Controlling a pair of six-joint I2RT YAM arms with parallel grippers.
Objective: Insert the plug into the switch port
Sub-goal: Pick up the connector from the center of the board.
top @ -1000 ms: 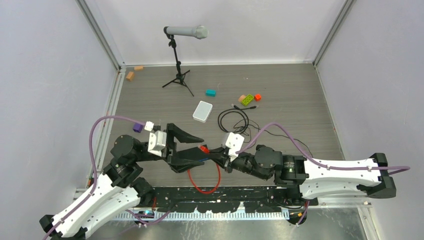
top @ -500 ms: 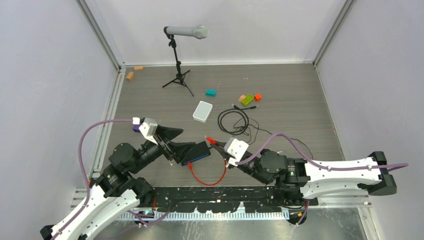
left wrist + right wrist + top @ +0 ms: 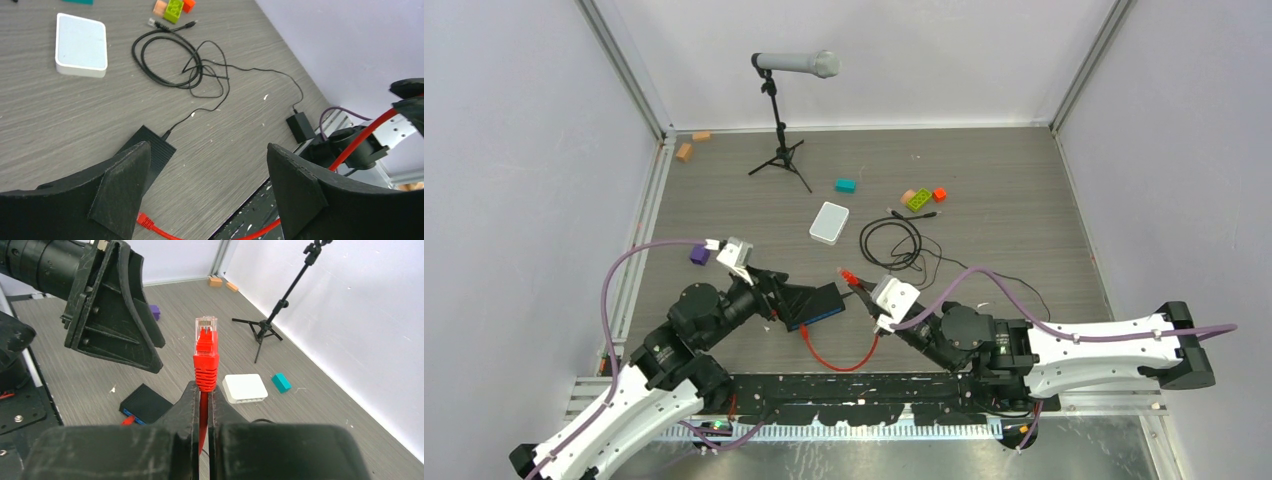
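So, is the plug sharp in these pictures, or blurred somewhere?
Right wrist: the plug is sharp, while the right gripper blurs toward the bottom edge. Top external: even light, faint shadows, the plug only a tiny red speck.

A grey wood-grain table [image 3: 1024,190] fills the enclosure, its grain running side to side. Pale, lavender-tinted walls [image 3: 514,150] close it in on the left, back and right, meeting at the far corners behind slanting aluminium posts [image 3: 624,70]. A scuffed black mounting plate [image 3: 774,390] edges the near side. The light is even and soft, casting only faint shadows.
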